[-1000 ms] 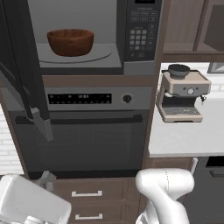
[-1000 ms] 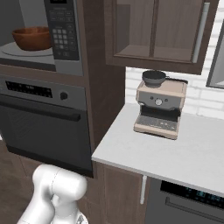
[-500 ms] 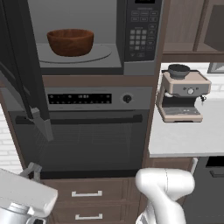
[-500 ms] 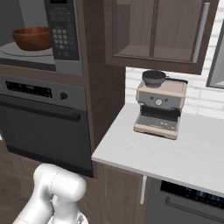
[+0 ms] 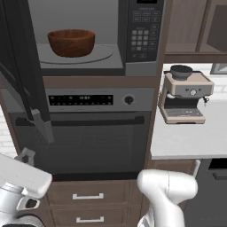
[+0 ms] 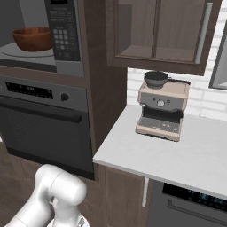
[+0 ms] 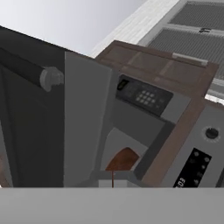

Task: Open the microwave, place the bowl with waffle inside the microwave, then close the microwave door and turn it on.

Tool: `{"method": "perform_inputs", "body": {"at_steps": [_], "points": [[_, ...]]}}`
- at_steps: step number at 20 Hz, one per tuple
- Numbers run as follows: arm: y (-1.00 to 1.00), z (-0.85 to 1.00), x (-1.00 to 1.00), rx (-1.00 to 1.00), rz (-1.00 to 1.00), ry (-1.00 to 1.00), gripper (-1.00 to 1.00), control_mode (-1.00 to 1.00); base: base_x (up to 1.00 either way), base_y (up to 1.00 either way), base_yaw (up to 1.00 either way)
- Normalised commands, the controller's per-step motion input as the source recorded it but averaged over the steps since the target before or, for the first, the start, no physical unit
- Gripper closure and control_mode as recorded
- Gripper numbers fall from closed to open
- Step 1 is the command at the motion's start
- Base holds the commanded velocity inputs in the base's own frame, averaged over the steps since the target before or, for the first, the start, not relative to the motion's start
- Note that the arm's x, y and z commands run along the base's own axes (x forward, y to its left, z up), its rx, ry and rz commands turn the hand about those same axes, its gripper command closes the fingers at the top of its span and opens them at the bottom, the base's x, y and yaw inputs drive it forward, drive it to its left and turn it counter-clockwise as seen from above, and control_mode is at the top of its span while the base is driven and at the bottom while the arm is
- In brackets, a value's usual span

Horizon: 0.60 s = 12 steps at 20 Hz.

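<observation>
Round reddish-brown wooden-looking bowl [image 5: 71, 42] sits on the round grey turntable [image 5: 99, 54] inside the large built-in dark grey microwave [image 5: 95, 37], placing step looks done. Waffle can't be made out inside it from these angles. In the hand view the bowl [image 7: 124, 160] is a brown sliver ahead of the jaws, past the edge of the tall dark microwave door [image 7: 33, 131], which is swung wide open and stands right in front of the jaws on one side. Door in the left base view [image 5: 20, 66] hangs out to the left of the cavity.

Jaws themselves are visible; they count as closed together, holding nothing. Arm's white wrist [image 5: 22, 175] is low in the left base view, below the door and well under the bowl.

Next is likely pushing the door shut. Risks:
- closed jaws slide off the door face or push near the hinge, door stalls half shut
- arm catches the door's lower corner, coming up from under it
- door not latched, then keypad panel [image 5: 144, 29] press does nothing
- wrong key hit, keys are small

Black oven with bar handle [image 5: 88, 133] beneath, beige coffee machine [image 5: 184, 98] on the white tabletop [image 5: 186, 139] far off to the side, no conflict.
</observation>
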Motion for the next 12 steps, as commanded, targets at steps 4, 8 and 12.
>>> {"method": "perform_inputs", "body": {"at_steps": [4,8,12], "points": [[0.14,0.12,0.18,0.00,-0.04,-0.07,1.00,-1.00,0.00,0.00,0.00],[0.09,0.23,0.12,0.00,-0.03,-0.10,1.00,-1.00,0.00,0.00,0.00],[0.00,0.24,0.01,0.03,-0.02,-0.13,1.00,-1.00,0.00,0.00,0.00]]}}
